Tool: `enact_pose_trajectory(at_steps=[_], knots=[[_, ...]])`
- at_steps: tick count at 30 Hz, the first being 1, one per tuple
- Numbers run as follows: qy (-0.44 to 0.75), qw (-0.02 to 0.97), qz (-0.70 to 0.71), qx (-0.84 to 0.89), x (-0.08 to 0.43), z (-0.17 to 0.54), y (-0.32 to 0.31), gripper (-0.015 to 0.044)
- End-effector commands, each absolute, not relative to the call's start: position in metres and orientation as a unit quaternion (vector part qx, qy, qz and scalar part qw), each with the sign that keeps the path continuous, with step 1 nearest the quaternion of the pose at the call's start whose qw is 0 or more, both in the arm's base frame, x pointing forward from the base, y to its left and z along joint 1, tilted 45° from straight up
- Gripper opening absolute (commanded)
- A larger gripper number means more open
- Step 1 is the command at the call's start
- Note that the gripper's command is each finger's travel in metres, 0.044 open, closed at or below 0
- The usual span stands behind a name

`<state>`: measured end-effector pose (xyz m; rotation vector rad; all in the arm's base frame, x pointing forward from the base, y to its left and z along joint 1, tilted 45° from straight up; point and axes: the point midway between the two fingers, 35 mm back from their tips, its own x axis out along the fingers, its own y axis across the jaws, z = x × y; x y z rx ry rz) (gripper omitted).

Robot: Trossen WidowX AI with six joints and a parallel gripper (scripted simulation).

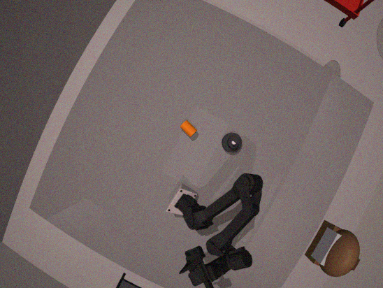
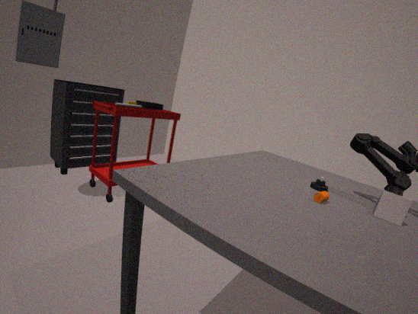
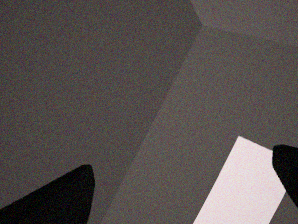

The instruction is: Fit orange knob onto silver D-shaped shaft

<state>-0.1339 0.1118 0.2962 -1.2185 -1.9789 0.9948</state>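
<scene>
The orange knob (image 1: 189,128) (image 2: 321,197) lies on its side on the grey table (image 1: 115,87) (image 2: 236,198). Its hole cannot be made out. The dark round pedestal (image 1: 226,147) (image 2: 319,187) stands upright near it, to its right in the top view. The small silver shaft (image 1: 233,142) (image 2: 323,178) shows at its top; its flat side is too small to tell. My gripper (image 3: 183,165) is open and empty, far from knob and pedestal, beyond the arm's base at the bottom of the top view. Neither knob nor pedestal shows in the wrist view.
The arm's pale base block (image 1: 173,206) (image 2: 392,207) stands between my gripper and the knob. The black arm (image 1: 223,206) (image 2: 383,165) is folded beside it. A red cart (image 2: 145,112) and a dark drawer cabinet (image 2: 61,122) stand off the table. A brown chair (image 1: 342,253) is beyond one edge.
</scene>
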Motion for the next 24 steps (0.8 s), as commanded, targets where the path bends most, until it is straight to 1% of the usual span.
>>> enact_pose_trajectory(at_steps=[1, 2, 8, 13, 18, 24], knots=[[-0.748, 0.301, 0.376, -0.456, -0.135, 0.296, 0.111, 0.0426], [-0.754, 0.296, 0.380, -0.447, -0.137, 0.296, 0.107, 0.0440], [-0.810, 0.238, 0.420, -0.333, -0.162, 0.296, 0.064, 0.0440], [-0.844, 0.185, 0.447, -0.230, -0.173, 0.297, 0.022, 0.0440], [-0.866, 0.128, 0.467, -0.124, -0.173, 0.297, -0.021, 0.0440], [-0.874, 0.057, 0.482, 0.007, -0.159, 0.297, -0.070, 0.0440]])
